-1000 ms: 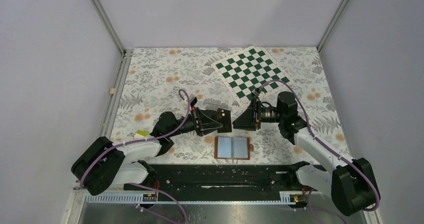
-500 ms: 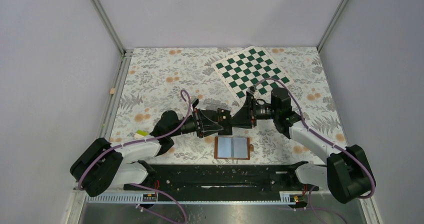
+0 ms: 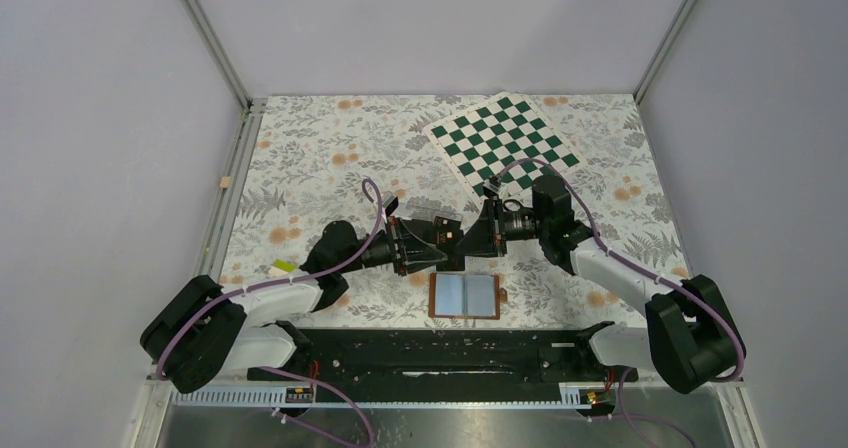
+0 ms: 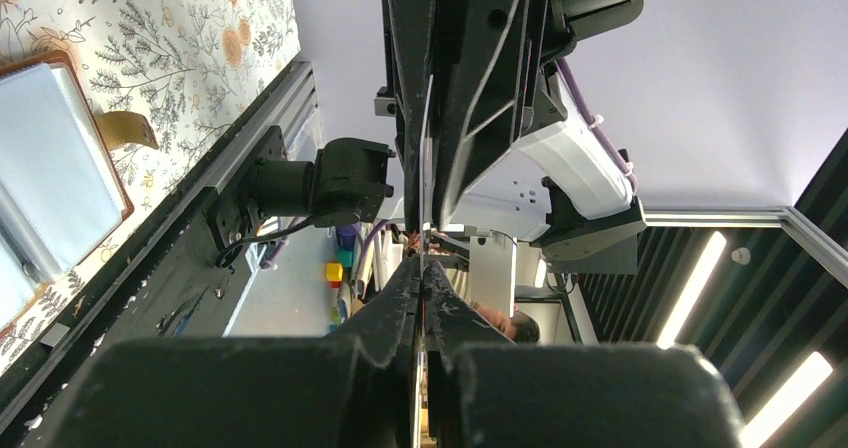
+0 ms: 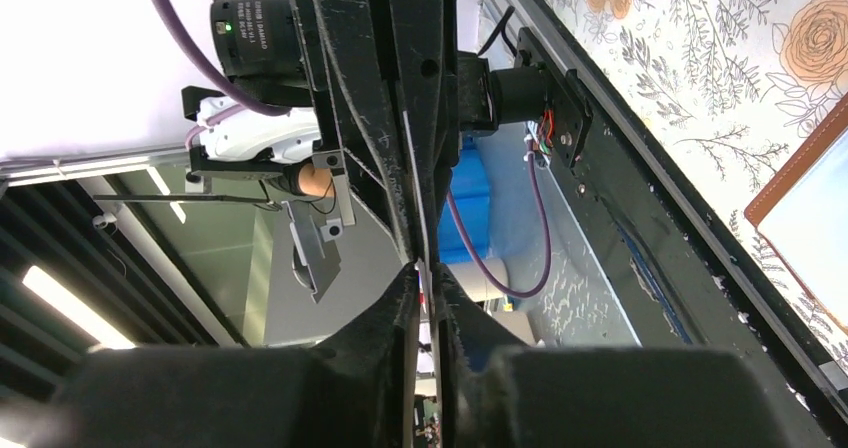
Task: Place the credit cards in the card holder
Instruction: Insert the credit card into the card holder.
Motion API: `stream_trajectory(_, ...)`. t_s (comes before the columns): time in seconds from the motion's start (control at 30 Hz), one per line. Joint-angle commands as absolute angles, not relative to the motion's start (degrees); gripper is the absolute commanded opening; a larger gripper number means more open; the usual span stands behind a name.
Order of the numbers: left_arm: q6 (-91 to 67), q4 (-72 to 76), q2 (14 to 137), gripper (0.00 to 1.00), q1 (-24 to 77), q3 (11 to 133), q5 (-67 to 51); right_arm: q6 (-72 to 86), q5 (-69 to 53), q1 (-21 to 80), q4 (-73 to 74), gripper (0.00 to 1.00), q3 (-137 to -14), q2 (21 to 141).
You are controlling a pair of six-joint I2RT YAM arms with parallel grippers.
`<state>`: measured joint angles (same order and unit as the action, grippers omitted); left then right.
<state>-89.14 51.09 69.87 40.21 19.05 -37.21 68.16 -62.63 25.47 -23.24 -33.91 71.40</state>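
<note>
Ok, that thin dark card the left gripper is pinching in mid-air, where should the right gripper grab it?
The free end of the thin dark card beyond the left gripper, coming head-on from the robot's right. It is held level and is too thin to pinch by its edges, so the right gripper should clamp top and bottom faces; its jaws straddle that end.

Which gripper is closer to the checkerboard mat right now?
Right. The right gripper sits by the checkerboard mat's near corner; the left gripper, pinching a credit card, faces it from farther left.
</note>
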Motion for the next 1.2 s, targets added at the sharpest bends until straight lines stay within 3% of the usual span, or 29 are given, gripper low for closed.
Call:
stream_trajectory(0.0,-88.25,54.15,70.06,0.00,40.47,20.66,-38.72,69.58,-64.61,27.37,-27.55,0.10,-35.61,73.12)
stream_trajectory(0.1,-88.11,54.20,70.18,0.00,40.45,20.36,-38.92,69.52,-64.51,27.42,-27.86,0.00,-35.54,73.64)
stream_trajectory(0.27,-84.62,50.82,68.91,0.24,40.52,19.63,-39.39,63.53,-62.32,27.42,-22.78,0.00,-34.31,71.55)
stream_trajectory(0.4,-73.60,29.32,65.13,0.30,40.51,20.90,-36.90,52.52,-55.49,27.26,-11.07,0.00,-30.65,67.98)
stream_trajectory(0.53,-58.92,-2.43,60.32,0.39,40.90,26.16,-25.45,48.78,-48.52,27.14,-9.31,0.00,-23.83,64.62)
stream_trajectory(0.67,-56.27,-10.42,57.86,0.45,41.06,26.33,-18.60,43.78,-42.31,27.07,-6.71,0.00,-20.80,63.48)
stream_trajectory(0.87,-59.81,-3.17,62.22,0.44,41.47,23.38,-19.30,39.19,-38.51,27.11,-6.70,0.00,-21.90,68.98)
stream_trajectory(1.17,-61.69,3.99,72.13,0.28,43.57,24.22,-20.28,38.01,-34.40,27.08,-8.40,0.00,-21.73,73.24)
